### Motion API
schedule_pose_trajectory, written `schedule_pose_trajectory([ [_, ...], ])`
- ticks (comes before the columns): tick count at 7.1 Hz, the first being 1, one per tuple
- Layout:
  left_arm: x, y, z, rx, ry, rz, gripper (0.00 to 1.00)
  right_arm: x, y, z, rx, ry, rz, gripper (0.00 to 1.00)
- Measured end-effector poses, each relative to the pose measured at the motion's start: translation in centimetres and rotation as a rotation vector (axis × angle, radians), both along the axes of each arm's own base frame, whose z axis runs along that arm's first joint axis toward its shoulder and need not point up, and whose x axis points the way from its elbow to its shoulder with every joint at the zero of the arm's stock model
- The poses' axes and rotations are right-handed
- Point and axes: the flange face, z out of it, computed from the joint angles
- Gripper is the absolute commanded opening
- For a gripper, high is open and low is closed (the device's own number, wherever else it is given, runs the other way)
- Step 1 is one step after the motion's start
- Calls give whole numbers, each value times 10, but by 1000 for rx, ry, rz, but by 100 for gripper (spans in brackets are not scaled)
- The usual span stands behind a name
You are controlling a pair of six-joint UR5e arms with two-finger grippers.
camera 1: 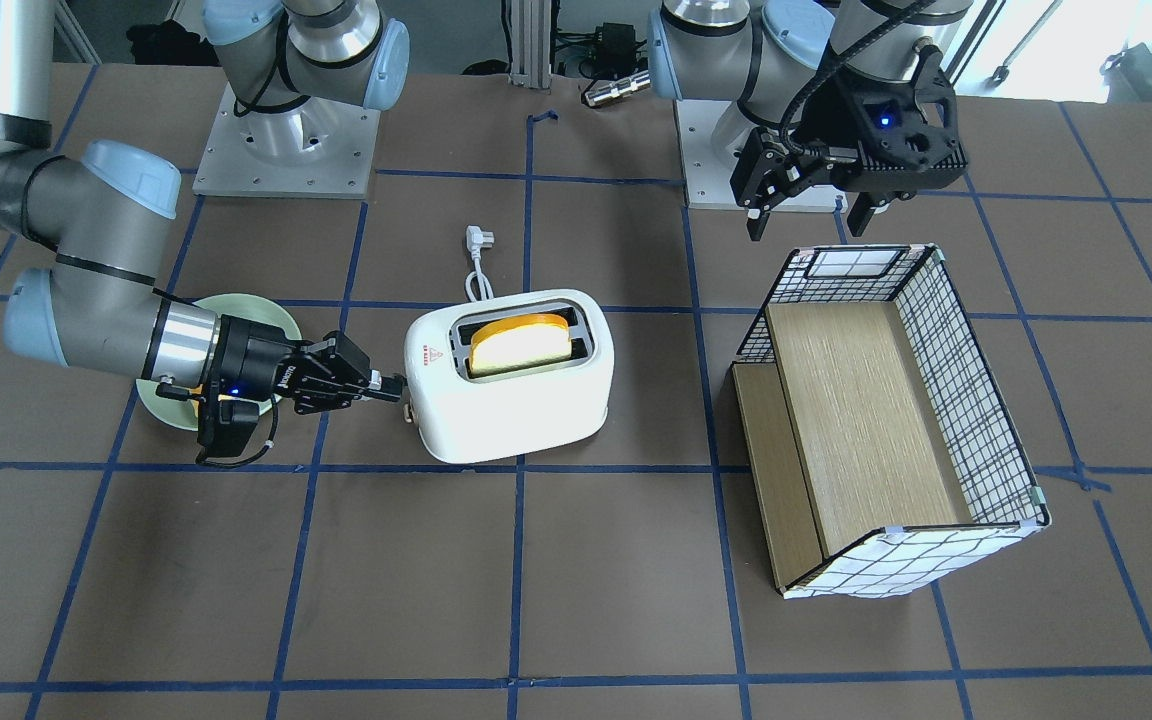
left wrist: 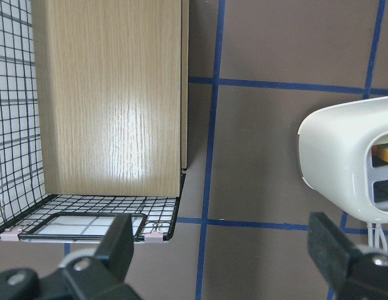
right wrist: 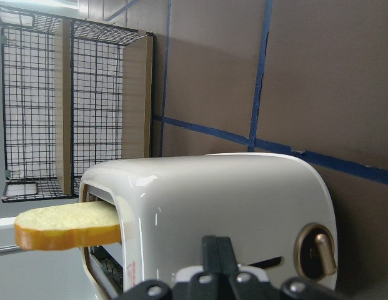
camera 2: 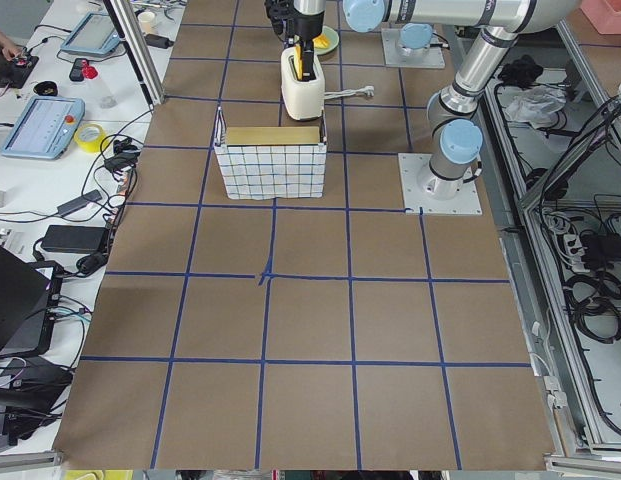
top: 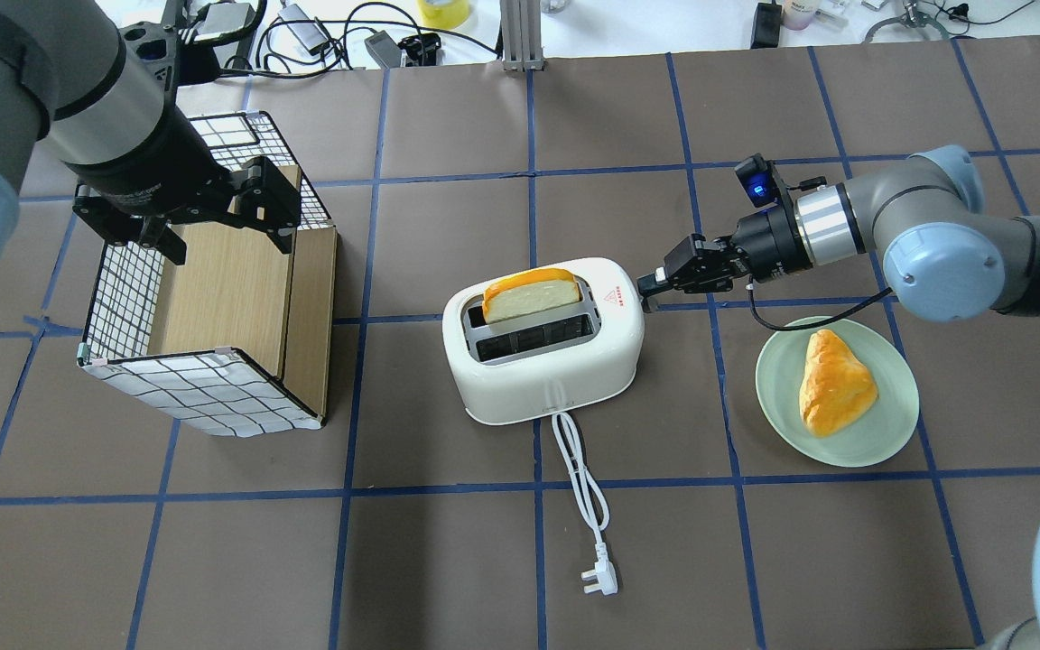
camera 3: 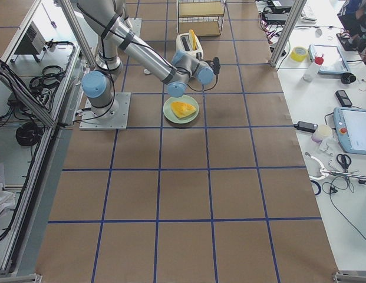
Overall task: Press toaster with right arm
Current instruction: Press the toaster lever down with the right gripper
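The toaster looks light and smooth, hard plastic likely to slide, so press its side lever straight down. It stands mid-surface, away from every edge. The right end effector, fingers closed and empty, sits right against that lever end; beyond, bread fills the slot

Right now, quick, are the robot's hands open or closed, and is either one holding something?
Left gripper: open, holding nothing, near the wire-grid box.
Right gripper: shut, holding nothing, tips at the toaster lever end.
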Motion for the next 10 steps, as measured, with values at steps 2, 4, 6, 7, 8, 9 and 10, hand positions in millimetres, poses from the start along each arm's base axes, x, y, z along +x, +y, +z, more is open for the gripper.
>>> schedule_pose_trajectory([
  [2,0,0,0,0,0,0,100,0,-1,-7,-12,0,10,0],
  [4,0,0,0,0,0,0,100,-1,-1,-13,-22,-1,19,0],
  [6,0,0,0,0,0,0,100,-1,-2,-15,-26,-1,22,0],
  [7,0,0,0,0,0,0,100,-1,-2,-15,-30,0,23,0],
  [8,0,0,0,0,0,0,100,-1,-3,-15,-40,2,26,0],
  [9,0,0,0,0,0,0,100,-1,-3,-15,-49,4,29,0],
  [10,0,0,0,0,0,0,100,-1,-3,-14,-48,7,27,0],
])
